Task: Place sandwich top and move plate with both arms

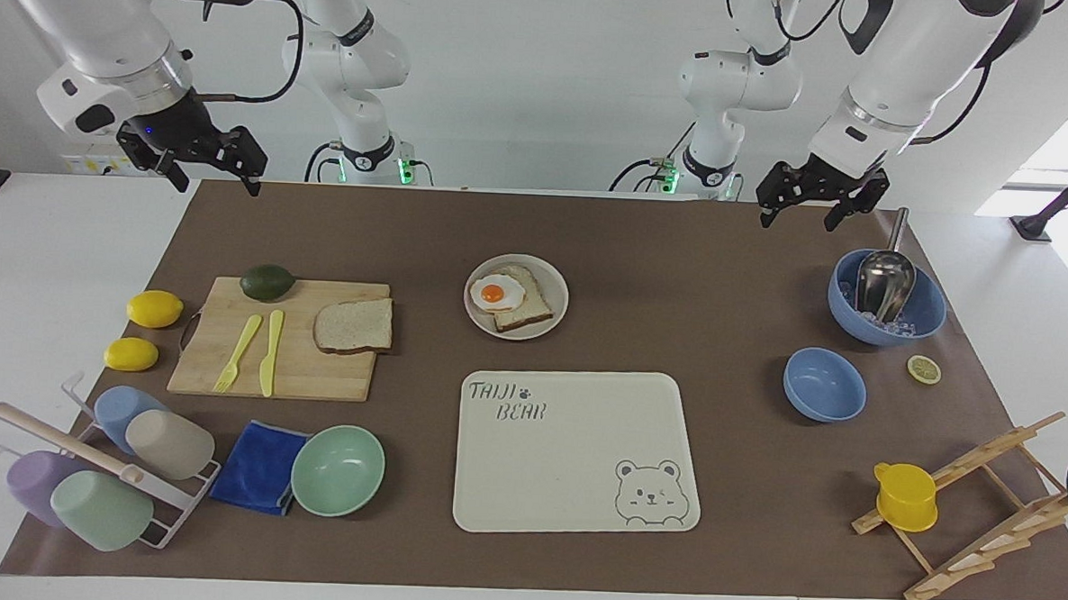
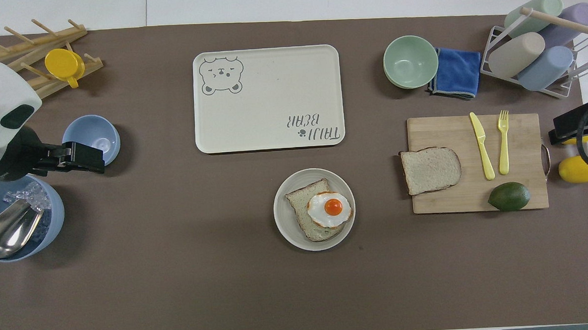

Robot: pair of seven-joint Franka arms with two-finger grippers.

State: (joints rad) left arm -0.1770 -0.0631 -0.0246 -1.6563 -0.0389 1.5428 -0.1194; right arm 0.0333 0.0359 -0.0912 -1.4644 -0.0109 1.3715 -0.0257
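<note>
I am noting the sandwich top (image 1: pixel 353 325) lying at five o'clock from the right gripper (image 1: pixel 208 165), the nearer one; both the right and left gripper (image 1: pixel 813 201) are holding their fingers apart.

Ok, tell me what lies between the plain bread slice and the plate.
Only bare brown mat, seen in both views, between the bread slice on the cutting board and the plate.

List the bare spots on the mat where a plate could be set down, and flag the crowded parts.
Free: the bear tray itself; the mat between the tray and the small blue bowl; the strip between the plate and the robots. Crowded: the right arm's end, with cutting board, mint bowl, cloth and cup rack.
</note>
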